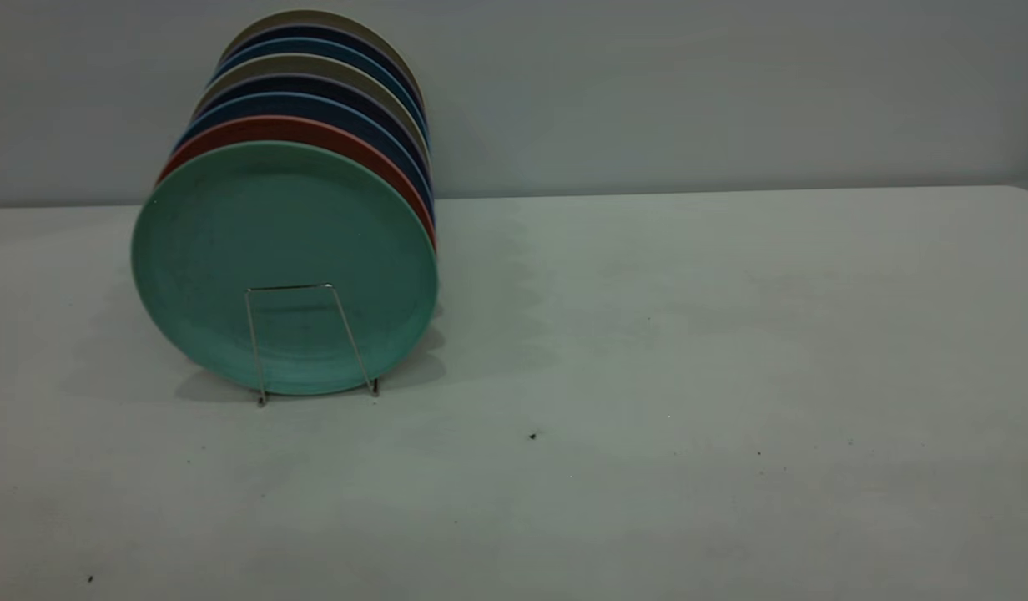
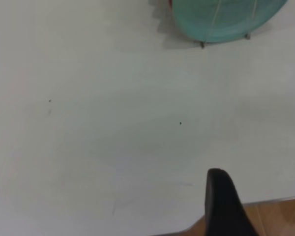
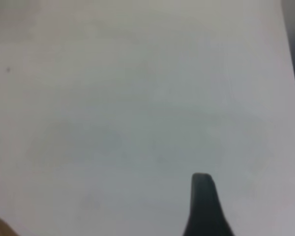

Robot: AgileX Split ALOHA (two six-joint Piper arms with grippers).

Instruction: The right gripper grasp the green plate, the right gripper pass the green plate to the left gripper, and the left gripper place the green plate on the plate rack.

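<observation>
I see the green plate upright in the plate rack near the table's far left edge (foremost slot). Both end effectors are partly open. Risk: a careless re-approach could tip the stack.

Looks like a lab/test bench, not a kitchen. Plain pale table fills most of the frame, bare grey-white wall across the top. Only props: wire plate rack w/ row of plates standing on edge, upper left. Left wrist view: wood-tone floor past the table edge, lower right.
</observation>
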